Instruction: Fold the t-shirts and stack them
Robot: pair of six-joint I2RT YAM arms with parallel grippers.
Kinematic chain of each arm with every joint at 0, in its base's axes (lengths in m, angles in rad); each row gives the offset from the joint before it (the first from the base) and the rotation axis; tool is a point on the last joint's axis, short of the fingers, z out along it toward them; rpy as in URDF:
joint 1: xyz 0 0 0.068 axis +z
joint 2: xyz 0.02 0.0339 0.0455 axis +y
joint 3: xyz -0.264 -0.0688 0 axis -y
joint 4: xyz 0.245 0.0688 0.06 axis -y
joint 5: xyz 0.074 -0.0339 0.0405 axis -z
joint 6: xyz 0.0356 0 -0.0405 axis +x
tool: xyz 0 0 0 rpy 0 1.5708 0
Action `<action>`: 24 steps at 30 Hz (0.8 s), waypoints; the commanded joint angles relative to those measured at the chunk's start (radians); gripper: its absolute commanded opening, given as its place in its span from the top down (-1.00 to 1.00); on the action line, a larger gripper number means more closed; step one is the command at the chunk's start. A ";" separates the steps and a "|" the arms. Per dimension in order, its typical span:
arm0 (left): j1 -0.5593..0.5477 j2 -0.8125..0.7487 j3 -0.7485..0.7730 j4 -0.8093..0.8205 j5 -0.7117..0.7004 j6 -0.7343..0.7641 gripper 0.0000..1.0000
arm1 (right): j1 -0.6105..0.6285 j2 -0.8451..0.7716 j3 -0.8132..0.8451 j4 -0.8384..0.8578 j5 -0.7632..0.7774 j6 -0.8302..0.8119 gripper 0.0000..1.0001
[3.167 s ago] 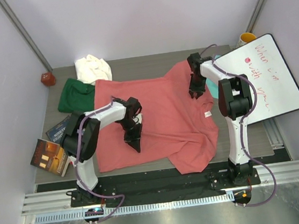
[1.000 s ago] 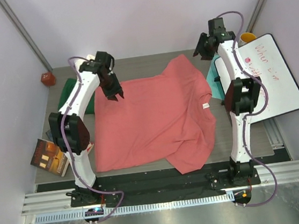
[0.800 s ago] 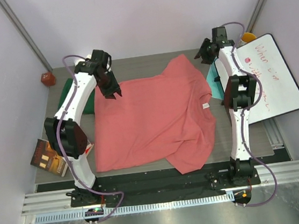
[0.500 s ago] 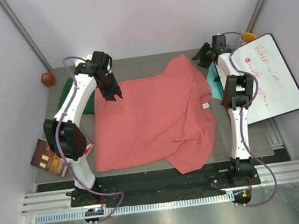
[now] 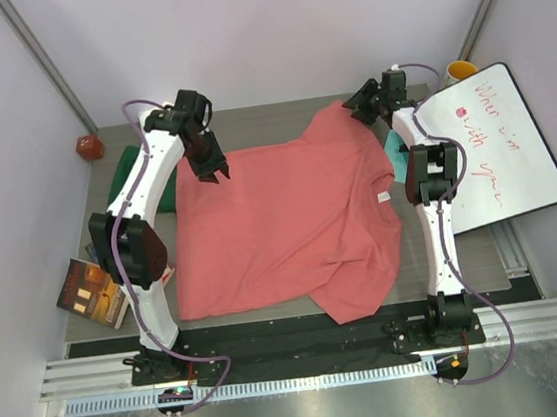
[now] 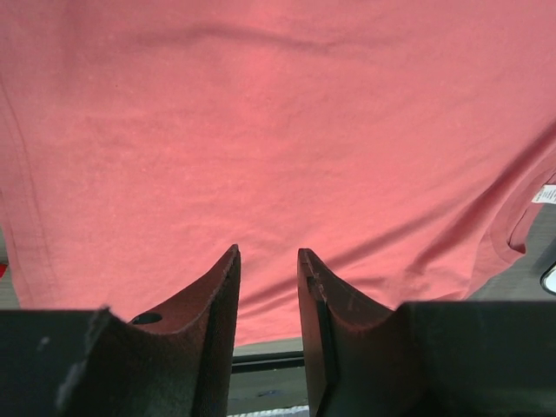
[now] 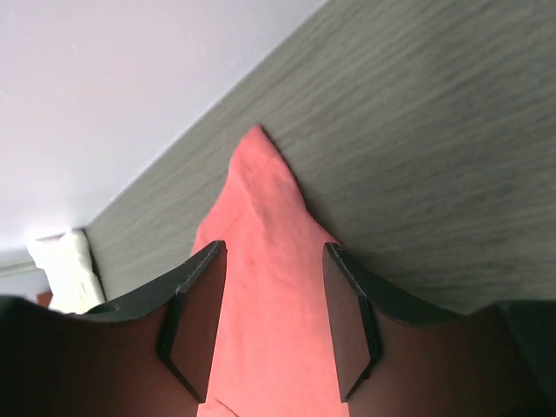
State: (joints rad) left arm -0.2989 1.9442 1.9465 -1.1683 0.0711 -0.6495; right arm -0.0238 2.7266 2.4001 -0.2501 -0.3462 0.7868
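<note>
The table carries the salmon-pink t-shirt spread flat over its middle. The body runs left to right, with the neck label at the right end and the hem on the left. The dark green t-shirt lies bunched off the far-left corner, mostly behind my left arm. I catch the cream-white t-shirt only as a pale patch at the edge of the right wrist view. What matters to me is the pink shirt's far edge, since each end of it has an arm over it. The left gripper hangs over the far hem corner, jaws parted by a narrow gap and empty, with the cloth stretching away toward the near edge beneath it. The right gripper is half open and empty, and the far sleeve tip lies just ahead along the line between its fingers, flat on the wood. I judge that each arm should take its own corner and that the fold should come toward me.
</note>
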 commanded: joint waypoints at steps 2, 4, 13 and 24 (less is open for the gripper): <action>0.000 -0.007 0.043 -0.027 -0.014 0.019 0.33 | -0.005 0.059 0.088 0.080 0.033 0.069 -0.09; 0.000 -0.004 0.054 -0.036 -0.025 0.021 0.34 | -0.007 0.059 0.074 0.089 0.041 0.069 -0.09; 0.000 0.032 0.095 -0.057 -0.036 0.030 0.34 | -0.018 0.074 0.082 0.153 0.069 0.100 -0.09; 0.000 0.099 0.166 -0.082 -0.024 0.022 0.35 | 0.005 0.098 0.087 0.028 -0.074 -0.015 -0.02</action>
State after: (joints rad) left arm -0.2989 2.0300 2.0689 -1.2297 0.0486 -0.6384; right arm -0.0402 2.8155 2.4794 -0.1253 -0.3626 0.8597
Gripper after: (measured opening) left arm 0.327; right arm 0.513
